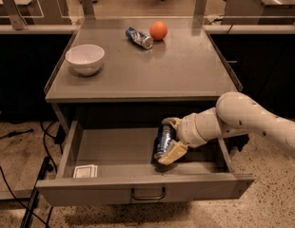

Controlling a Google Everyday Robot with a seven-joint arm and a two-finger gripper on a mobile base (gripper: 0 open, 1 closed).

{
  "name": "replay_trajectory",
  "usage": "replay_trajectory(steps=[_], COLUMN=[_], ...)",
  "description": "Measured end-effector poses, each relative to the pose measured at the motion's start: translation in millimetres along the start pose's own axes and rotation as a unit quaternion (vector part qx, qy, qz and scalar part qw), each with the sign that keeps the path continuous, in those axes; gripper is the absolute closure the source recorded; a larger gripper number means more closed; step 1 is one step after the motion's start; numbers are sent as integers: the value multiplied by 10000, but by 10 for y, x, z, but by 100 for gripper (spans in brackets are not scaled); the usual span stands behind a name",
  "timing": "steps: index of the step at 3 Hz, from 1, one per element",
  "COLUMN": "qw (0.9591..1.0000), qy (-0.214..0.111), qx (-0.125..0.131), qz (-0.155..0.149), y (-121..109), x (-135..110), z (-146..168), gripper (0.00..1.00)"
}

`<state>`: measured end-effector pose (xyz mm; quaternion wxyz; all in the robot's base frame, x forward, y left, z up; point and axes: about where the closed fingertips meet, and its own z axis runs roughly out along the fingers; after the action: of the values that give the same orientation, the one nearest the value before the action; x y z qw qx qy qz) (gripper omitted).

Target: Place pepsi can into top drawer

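- The grey counter (185, 70) carries only things the task leaves alone, all well apart from the work below.
- The top drawer (104, 191) stands pulled fully out beneath it, its floor exposed so a can may go in from above.
- The white robot arm (242, 118) reaches in from 3 o'clock, passing under the counter's edge and over the drawer's right wall; that low entry suits the narrow gap.
- A white bowl (84, 58) sits at 9 o'clock on the counter.
- The gripper (168, 138) is inside the drawer, toward 3 o'clock of its floor, its fingers clamped on the pepsi can (162, 142), one above and one below.
- The can is held nearly upright, leaning slightly, low in the drawer; whether its base touches the floor I cannot tell. I judge the placing almost done, with only the release left.
- An orange (158, 30) rests at 12 o'clock on the counter, touching or just beside a slimmer can (139, 37) lying on its side.
- A small white card (85, 171) lies at 8 o'clock in the drawer, clear of the landing spot.
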<state>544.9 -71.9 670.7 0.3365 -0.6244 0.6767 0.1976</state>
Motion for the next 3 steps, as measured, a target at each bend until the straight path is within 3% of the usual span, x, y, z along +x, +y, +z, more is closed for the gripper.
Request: replay_trajectory(steps=[3], qw=[9990], qy=[-255], qx=[-294], qz=[203], y=[22], x=[75], z=[408], gripper=[100])
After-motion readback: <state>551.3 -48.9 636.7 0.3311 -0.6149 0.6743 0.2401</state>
